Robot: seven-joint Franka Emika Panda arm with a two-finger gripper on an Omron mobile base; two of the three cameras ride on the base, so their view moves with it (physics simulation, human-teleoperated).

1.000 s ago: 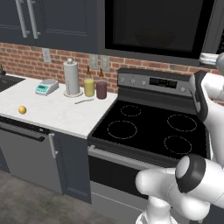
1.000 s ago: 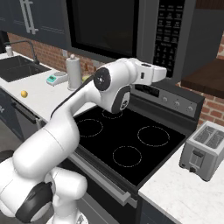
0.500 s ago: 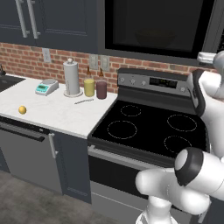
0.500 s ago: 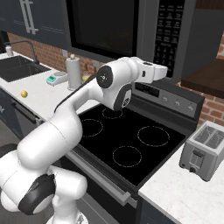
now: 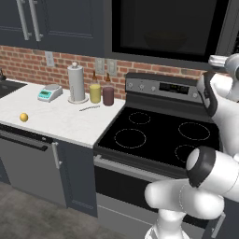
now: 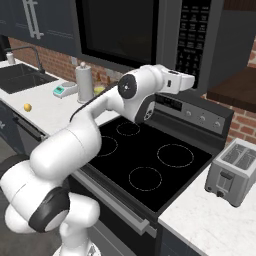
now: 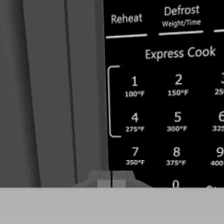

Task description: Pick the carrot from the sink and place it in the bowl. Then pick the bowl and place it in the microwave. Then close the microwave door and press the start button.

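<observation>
Microwave door [image 6: 117, 30] already shut, so judged near the end: start button left to press. Gripper [image 6: 190, 81] pressed together, hovering just before the microwave [image 6: 165, 35] keypad [image 7: 175, 118], beside the door's edge.

Straight ahead of the gripper, the microwave's black button strip [image 7: 175, 87] reads "Reheat", "Defrost Weight/Time" and "Express Cook". Below stand keys 1 100°F, 2 150°F, 4 275°F, 5 300°F, 7 350°F, 8 375°F, 0. The keys at the right edge are cut off.
</observation>
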